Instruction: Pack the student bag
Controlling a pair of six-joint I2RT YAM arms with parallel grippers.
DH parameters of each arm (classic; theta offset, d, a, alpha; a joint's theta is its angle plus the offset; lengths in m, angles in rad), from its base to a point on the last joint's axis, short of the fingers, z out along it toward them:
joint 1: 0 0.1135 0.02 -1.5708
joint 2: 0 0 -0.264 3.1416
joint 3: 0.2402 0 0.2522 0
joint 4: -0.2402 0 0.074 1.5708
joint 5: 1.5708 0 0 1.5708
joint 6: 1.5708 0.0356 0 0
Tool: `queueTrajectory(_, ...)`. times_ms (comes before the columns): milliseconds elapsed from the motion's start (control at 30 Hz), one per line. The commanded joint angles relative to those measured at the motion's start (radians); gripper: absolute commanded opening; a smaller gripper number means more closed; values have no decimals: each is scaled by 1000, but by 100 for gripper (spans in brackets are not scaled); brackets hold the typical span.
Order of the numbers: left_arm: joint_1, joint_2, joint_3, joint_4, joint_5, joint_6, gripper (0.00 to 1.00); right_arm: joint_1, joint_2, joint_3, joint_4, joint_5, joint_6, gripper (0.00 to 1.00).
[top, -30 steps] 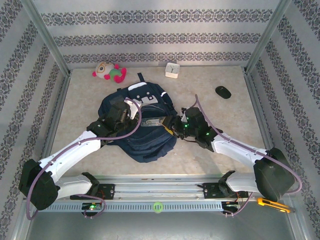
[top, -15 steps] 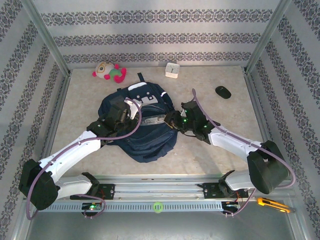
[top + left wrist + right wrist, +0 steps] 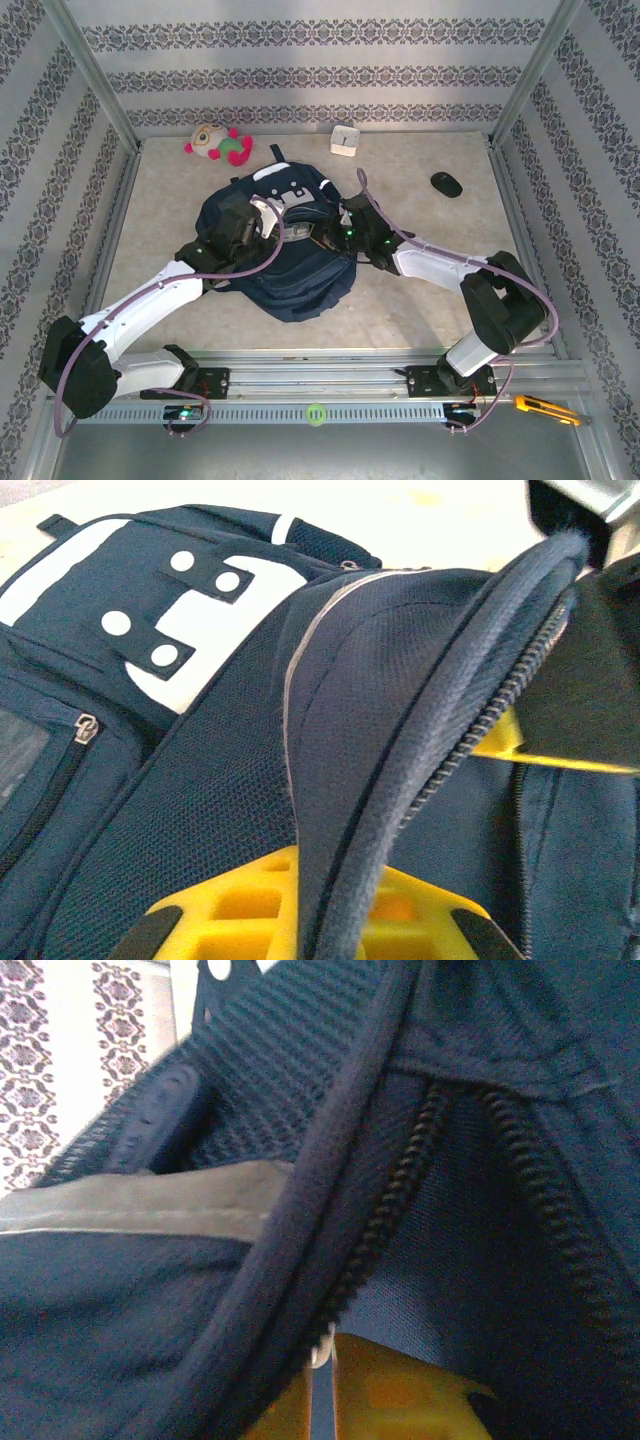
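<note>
Lying in the middle of the table (image 3: 430, 290), the student bag (image 3: 300, 275) has its white-patched top toward the back wall and both arms reaching onto it.

From above, the whole layout is plain. The left gripper (image 3: 265, 213) sits on the bag's upper left part and the right gripper (image 3: 322, 238) on its upper right, near each other across the opening. Behind the bag, close to it, are a plush toy (image 3: 217, 143) and a small white box (image 3: 344, 140); a black computer mouse (image 3: 447, 183) lies off to its right. A yellow-handled knife (image 3: 545, 408) lies by the near rail at the right.

The left wrist camera gives the detail of the hold. The bag's (image 3: 200, 780) piped zipper edge (image 3: 440, 740) runs down between the yellow fingers of the left gripper (image 3: 320, 920), which is closed tight on that edge and lifts it like a flap. The white patch with dotted straps and a small zipped pocket show beside it.

The right wrist camera is pressed close to the bag (image 3: 500, 1260). Zipper teeth (image 3: 400, 1180) and dark lining show, and mesh padding lies beyond. The right gripper (image 3: 325, 1400) shows as a yellow part under the edge, touching or just beside it. Its jaws do not pinch the fabric.
</note>
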Motion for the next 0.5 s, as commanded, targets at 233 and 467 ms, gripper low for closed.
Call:
queueTrajectory(233, -3, -33, 29, 105, 108, 16, 29, -22, -160, -111, 56, 60, -38, 42)
queueTrajectory(467, 19, -140, 44, 13, 53, -115, 58, -44, -459, -132, -259, 138, -338, 54)
